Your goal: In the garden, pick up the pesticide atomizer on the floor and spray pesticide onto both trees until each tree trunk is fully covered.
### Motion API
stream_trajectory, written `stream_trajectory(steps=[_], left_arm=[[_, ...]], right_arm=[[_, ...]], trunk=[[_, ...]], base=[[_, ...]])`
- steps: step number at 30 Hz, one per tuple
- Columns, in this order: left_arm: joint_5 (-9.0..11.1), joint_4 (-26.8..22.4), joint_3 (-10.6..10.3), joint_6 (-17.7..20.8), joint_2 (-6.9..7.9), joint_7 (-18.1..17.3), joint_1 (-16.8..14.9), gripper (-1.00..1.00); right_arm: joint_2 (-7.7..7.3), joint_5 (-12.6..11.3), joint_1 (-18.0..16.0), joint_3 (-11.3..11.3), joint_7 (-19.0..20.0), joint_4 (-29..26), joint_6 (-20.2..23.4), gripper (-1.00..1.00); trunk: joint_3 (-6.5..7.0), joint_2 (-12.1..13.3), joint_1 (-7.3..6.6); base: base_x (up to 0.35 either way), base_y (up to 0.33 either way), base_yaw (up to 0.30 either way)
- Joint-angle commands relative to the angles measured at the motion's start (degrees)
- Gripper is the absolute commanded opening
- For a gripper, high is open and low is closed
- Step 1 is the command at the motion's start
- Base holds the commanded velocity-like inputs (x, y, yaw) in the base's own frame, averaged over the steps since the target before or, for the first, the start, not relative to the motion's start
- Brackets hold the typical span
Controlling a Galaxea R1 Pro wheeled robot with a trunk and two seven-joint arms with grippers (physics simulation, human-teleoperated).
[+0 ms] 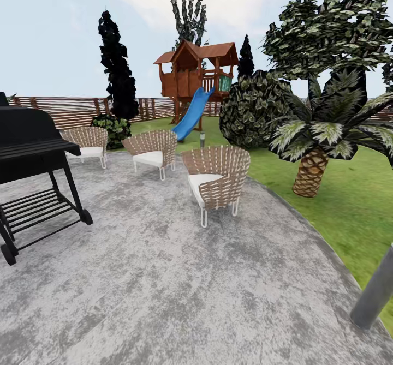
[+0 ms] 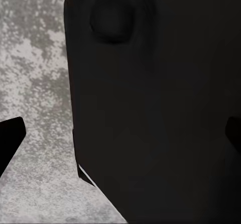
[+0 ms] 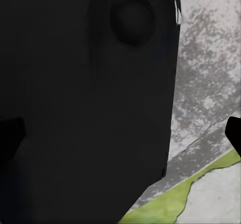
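Head view: patio [image 1: 164, 288] beside the garden lawn [image 1: 349, 201], wicker chairs [image 1: 215, 182] ahead; the atomizer is not yet found. Both hands' states cannot be told. Approach step; next, locate the atomizer.

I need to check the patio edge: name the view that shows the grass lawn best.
The head view: the grass lawn spreads behind the wicker chairs and around the palm. The right wrist view catches a green strip; the left wrist view has grey paving.

Open paving [image 1: 164, 288] lies ahead. A grill [image 1: 33, 157] blocks the left, three chairs [image 1: 215, 182] stand across the middle, a palm [image 1: 314, 163] and a pole [image 1: 375, 294] narrow the right.
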Motion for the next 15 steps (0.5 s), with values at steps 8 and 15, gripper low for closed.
stream_trajectory(steps=[8, 15], left_arm=[[0.21, -0.62, 0.09, -0.10, -0.45, 0.33, 0.01, 1.00], [0.26, -0.68, 0.09, -0.22, -0.61, 0.48, -0.01, 1.00]], right_arm=[[1.72, -0.20, -1.07, -0.18, -0.10, -2.38, -1.69, 1.00], [1.76, -0.19, -1.15, -0.26, 0.04, -3.80, -3.72, 1.00]], trunk=[[-0.03, -0.01, 0.00], [-0.03, -0.01, 0.00]], base=[[-0.044, -0.018, 0.000], [-0.270, -0.109, 0.000]])
